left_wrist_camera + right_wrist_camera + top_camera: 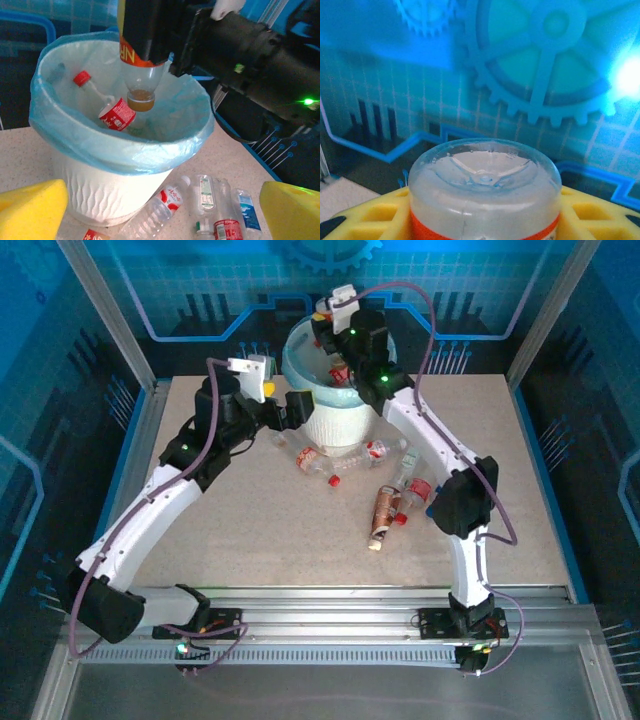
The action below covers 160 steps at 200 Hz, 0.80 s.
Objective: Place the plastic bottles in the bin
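Around, blue gear-printed walls [200, 280]; beige tabletop [270, 540] under strewn bottles [383, 512]

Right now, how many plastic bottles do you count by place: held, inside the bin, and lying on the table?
Held bottle in the right gripper, above the bin: 1
Red-capped bottle seen inside the bin: 1
Loose bottles on the table: at least 6, they overlap
Total: at least 8 bottles
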Tool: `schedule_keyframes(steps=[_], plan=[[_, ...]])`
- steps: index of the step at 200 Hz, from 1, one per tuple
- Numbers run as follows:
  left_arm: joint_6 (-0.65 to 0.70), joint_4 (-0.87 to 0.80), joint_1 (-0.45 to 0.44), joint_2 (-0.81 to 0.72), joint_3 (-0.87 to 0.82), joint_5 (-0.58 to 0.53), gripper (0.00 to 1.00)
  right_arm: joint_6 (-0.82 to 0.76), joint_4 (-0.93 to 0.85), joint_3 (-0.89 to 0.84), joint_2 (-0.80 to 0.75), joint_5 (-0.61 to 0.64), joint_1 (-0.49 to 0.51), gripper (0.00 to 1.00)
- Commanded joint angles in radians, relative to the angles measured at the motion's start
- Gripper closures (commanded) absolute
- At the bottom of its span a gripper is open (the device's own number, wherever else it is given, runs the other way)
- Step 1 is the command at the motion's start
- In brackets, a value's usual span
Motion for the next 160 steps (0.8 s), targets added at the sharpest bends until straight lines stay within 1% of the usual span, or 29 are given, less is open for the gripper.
schedule_keyframes(steps=[1, 20, 37, 57, 91, 120, 160], plan=[[-0.03, 0.024, 0.01, -0.036, -0.027, 0.001, 0.01, -0.01, -0.09, 0.092, 0.02, 0.038, -0.008, 0.46], [-0.045, 0.032, 0.011, -0.041, -0.046, 0.009, 0.01, 0.003, -0.135, 0.102, 0.027, 0.053, -0.006, 0.43], [-0.05, 0.033, 0.011, -0.044, -0.055, 0.012, 0.01, 0.017, -0.164, 0.098, 0.02, 0.055, -0.007, 0.36], [-0.053, 0.029, 0.011, -0.051, -0.055, 0.01, 0.01, 0.019, -0.186, 0.099, 0.011, 0.041, -0.001, 0.31], [-0.062, 0.032, 0.01, -0.075, -0.066, 0.015, 0.01, 0.03, -0.217, 0.096, -0.009, 0.071, 0.004, 0.3], [-0.069, 0.035, 0.01, -0.097, -0.088, 0.016, 0.01, 0.036, -0.225, 0.077, -0.027, 0.067, 0.004, 0.33], [-0.072, 0.037, 0.01, -0.114, -0.108, 0.009, 0.01, 0.041, -0.238, 0.079, -0.019, 0.059, 0.001, 0.33]])
